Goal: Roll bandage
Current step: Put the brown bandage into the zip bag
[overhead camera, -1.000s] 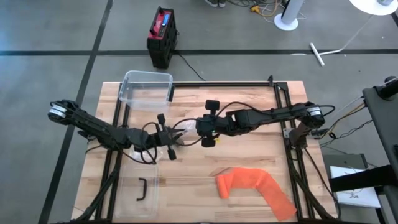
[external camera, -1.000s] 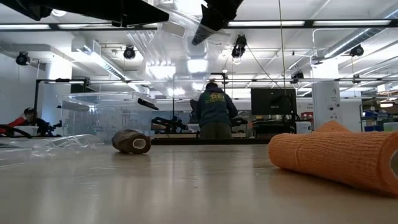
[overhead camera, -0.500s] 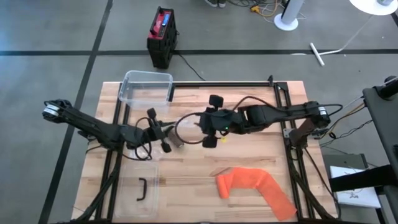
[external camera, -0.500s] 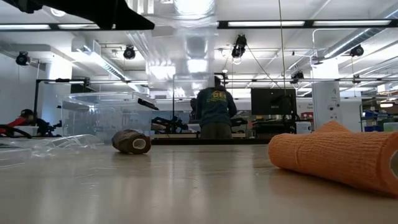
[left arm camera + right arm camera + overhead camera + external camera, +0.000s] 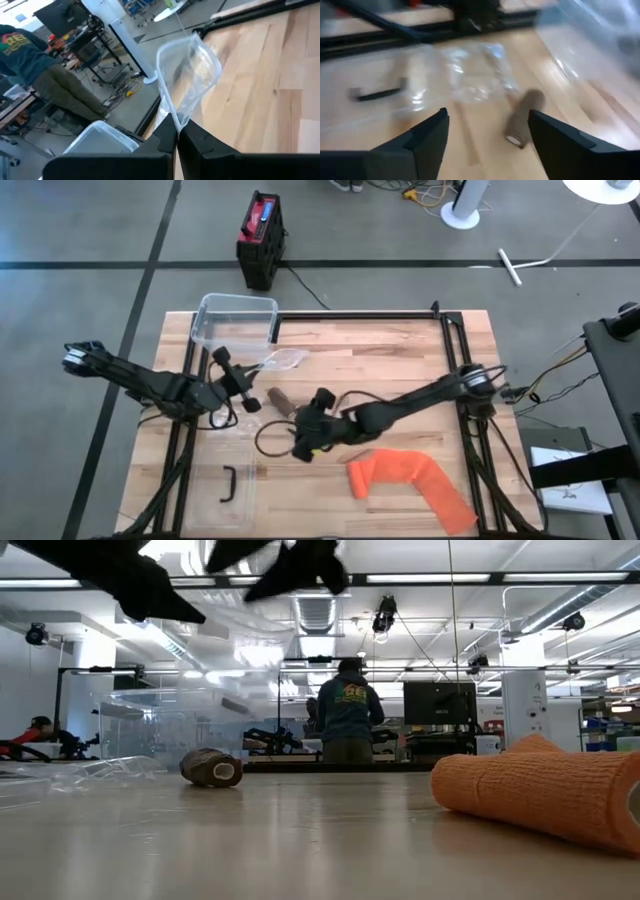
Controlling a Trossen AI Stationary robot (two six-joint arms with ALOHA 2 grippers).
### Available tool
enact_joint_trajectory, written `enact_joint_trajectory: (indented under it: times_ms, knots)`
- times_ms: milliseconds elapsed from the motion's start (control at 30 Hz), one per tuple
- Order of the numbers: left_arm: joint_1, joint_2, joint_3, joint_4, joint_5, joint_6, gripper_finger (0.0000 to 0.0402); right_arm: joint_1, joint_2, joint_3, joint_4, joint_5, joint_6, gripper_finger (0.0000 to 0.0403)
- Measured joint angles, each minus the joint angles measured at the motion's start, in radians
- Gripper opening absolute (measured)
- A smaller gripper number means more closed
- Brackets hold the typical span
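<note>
The wooden table [image 5: 400,350] carries everything. Largest on it is the orange bandage [image 5: 410,483], lying partly unrolled near the front right corner; in the low view it fills the right side [image 5: 545,795]. A clear tub [image 5: 236,321] sits at the back left corner, and a clear lid [image 5: 224,485] with a dark handle lies flat at the front left.

The left arm reaches in from the left edge. Its gripper [image 5: 243,394] sits just in front of the tub, fingers [image 5: 197,142] pressed together and pinching a clear plastic bag [image 5: 192,75] [image 5: 275,361], which sticks out to the right, away from the tub.

The right arm stretches from the right side across the middle. Its gripper [image 5: 305,442] hovers left of the orange bandage, fingers [image 5: 427,137] spread wide and holding nothing.

A small brown roll [image 5: 279,399] lies on the table between the two grippers, touching neither; the right wrist view shows it on its side beyond the spread fingers [image 5: 522,120], and the low view shows it resting on the tabletop [image 5: 211,767].

A person [image 5: 345,720] stands in the room behind, back turned.
</note>
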Motion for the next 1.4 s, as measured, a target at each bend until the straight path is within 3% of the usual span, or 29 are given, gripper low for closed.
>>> enact_joint_trajectory:
  times_ms: [133,267,500,800,1033,1200,1300,1400]
  knots:
    - [-0.001,-0.041,0.0,-0.109,0.002,-0.039,0.0,-0.063,0.115,-0.003,-0.015,0.018,0.102,0.0278]
    - [-0.001,-0.066,0.0,-0.227,0.031,-0.172,0.0,-0.123,0.194,-0.002,0.052,0.01,0.097,0.0272]
    - [-0.002,-0.05,0.0,-0.268,0.116,-0.258,0.0,-0.221,0.304,-0.001,0.233,-0.14,0.126,0.0269]
    - [-0.001,-0.016,0.0,-0.284,0.126,-0.241,0.0,-0.262,0.373,0.003,0.282,-0.287,0.146,0.0252]
    - [-0.001,-0.016,0.0,-0.304,0.126,-0.241,0.0,-0.262,0.373,0.002,0.252,-0.284,0.071,0.0199]
    - [-0.001,-0.004,0.0,-0.317,0.142,-0.251,0.0,-0.263,0.359,0.0,0.229,-0.282,0.025,0.0125]
    - [-0.002,0.009,-0.003,-0.336,0.161,-0.256,0.0,-0.259,0.324,-0.003,0.159,-0.335,-0.029,0.0064]
    - [-0.002,0.023,-0.006,-0.36,0.161,-0.256,0.0,-0.235,0.245,-0.005,0.037,-0.349,-0.063,0.0053]
